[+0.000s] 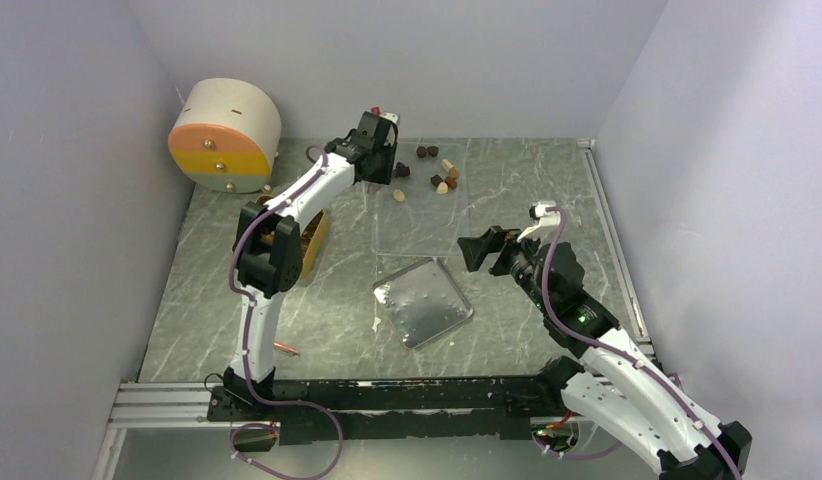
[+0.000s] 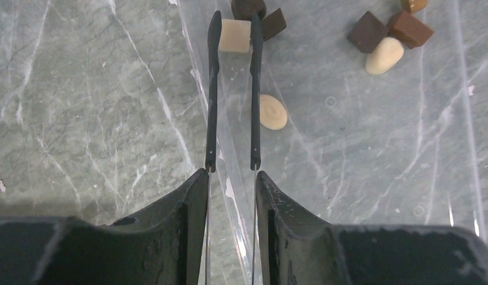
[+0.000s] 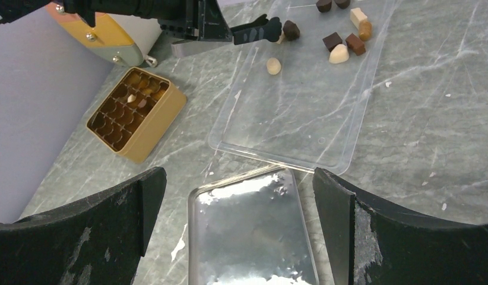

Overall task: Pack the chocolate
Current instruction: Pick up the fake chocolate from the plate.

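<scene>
The step in hand looks like a pick-up. The left fingers (image 2: pixel 213 89), thin, black and set narrow, line up with a small cream block of chocolate (image 2: pixel 235 37) at the far left corner of the clear flat plastic tray (image 2: pixel 360 178). I cannot tell how near each tip is to it, or whether they pinch it. The other loose chocolate pieces (image 1: pixel 442 170) lie on the same far end. The golden-tan compartment box (image 3: pixel 138 113) sits on the grey marbled desk (image 3: pixel 420 119) left of the tray, with at least one pale piece in a cell, so packing seems far from finished. The right fingers (image 3: pixel 81 237) stand wide, holding nothing, above a silver metal tray (image 3: pixel 253 231). Next comes a firm pinch, a lift clear of the dark brown piece (image 2: pixel 274 24) just beside the block, then a carry left to a free cell.
</scene>
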Motion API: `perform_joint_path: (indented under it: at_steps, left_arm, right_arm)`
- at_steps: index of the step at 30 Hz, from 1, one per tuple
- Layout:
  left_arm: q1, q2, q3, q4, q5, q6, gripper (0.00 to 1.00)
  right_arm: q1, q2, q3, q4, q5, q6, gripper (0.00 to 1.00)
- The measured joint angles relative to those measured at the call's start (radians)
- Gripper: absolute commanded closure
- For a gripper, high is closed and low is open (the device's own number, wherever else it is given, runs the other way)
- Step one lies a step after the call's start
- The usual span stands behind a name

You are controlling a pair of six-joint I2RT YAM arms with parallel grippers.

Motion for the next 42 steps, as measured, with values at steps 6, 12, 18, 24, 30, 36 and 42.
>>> perform_joint_path:
  at_steps: [6,12,18,24,30,36,42]
  left_arm:
    - [0.000,0.024,0.000,0.002,-0.002,0.022,0.62]
    - [0.000,0.039,0.016,0.003,-0.003,0.030,0.62]
    - [0.000,0.090,0.056,0.005,-0.003,0.037,0.62]
    - [0.000,0.097,0.056,0.003,-0.002,0.037,0.66]
    - [0.000,0.097,0.055,0.003,-0.002,0.037,0.70]
    - [0.000,0.089,0.047,-0.002,-0.002,0.037,0.71]
    - [0.000,0.031,0.013,-0.021,-0.002,0.031,0.72]
  right_arm:
    - [0.000,0.017,0.005,0.001,0.001,0.000,0.00]
    - [0.000,0.037,0.010,0.005,0.001,0.004,0.00]
    - [0.000,0.038,0.011,0.008,0.006,0.007,0.00]
    - [0.000,0.038,0.011,0.008,0.019,0.007,0.00]
    - [0.000,0.038,0.011,0.008,0.021,0.007,0.00]
    - [0.000,0.034,0.011,0.008,0.021,0.011,0.00]
    - [0.000,0.023,0.011,0.008,0.021,0.017,0.00]
